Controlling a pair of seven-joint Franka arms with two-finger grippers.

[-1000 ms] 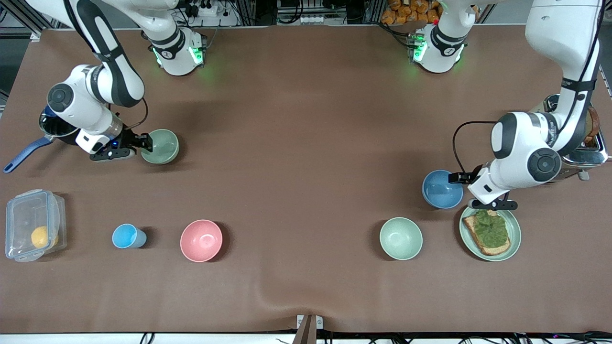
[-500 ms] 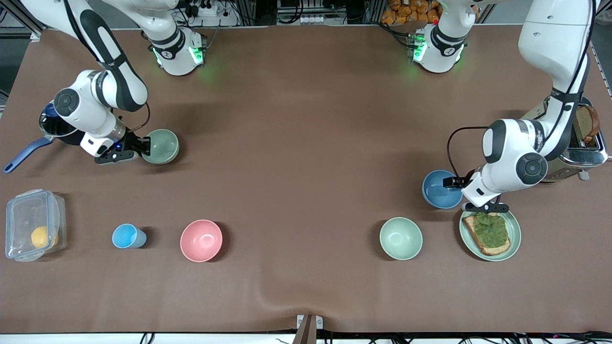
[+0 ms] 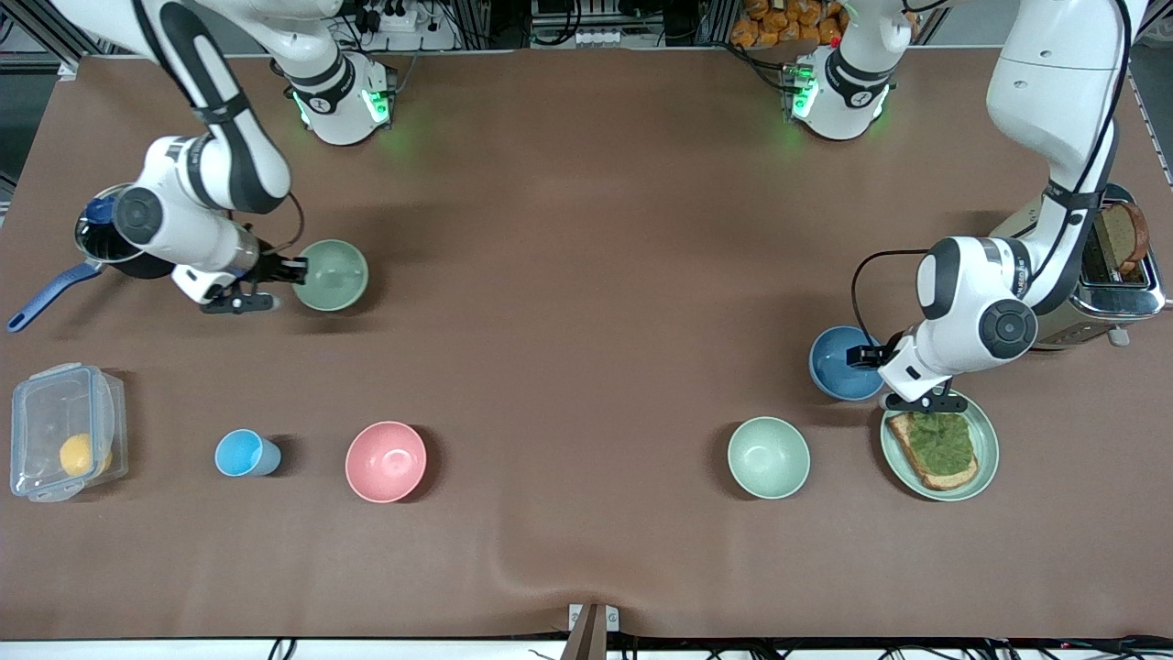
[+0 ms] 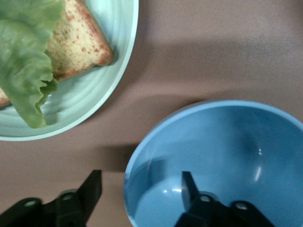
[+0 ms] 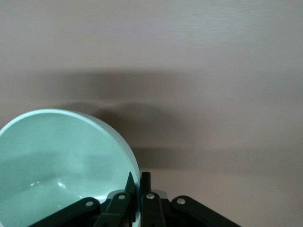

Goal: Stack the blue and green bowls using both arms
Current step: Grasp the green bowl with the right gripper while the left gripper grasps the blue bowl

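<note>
The bowls are not stacked yet. They are well apart. The green bowl [image 3: 331, 275] is at the right arm's end, and the blue bowl [image 3: 844, 363] is at the left arm's end. One bowl has been grabbed; the other is only half grabbed. The green bowl is already being moved; the rest of the carrying and setting one bowl in the other are left to do.

Right gripper [image 3: 291, 272]: it is clenched on the green bowl's rim. In the right wrist view the rim of the green bowl [image 5: 71, 161] is pinched between the two fingers [image 5: 129, 187], one inside and one outside. Whether the bowl is off the worktop can't be told.

Left gripper [image 3: 869, 357]: it is set over the blue bowl's rim, on the side by the toast plate [image 3: 985, 438]. In the left wrist view one finger [image 4: 189, 182] is inside the blue bowl [image 4: 222, 156] and the other is outside. A gap is seen between the fingers and the rim, so the bowl isn't gripped yet. The blue bowl sits on the worktop, just beside the toast plate.
</note>
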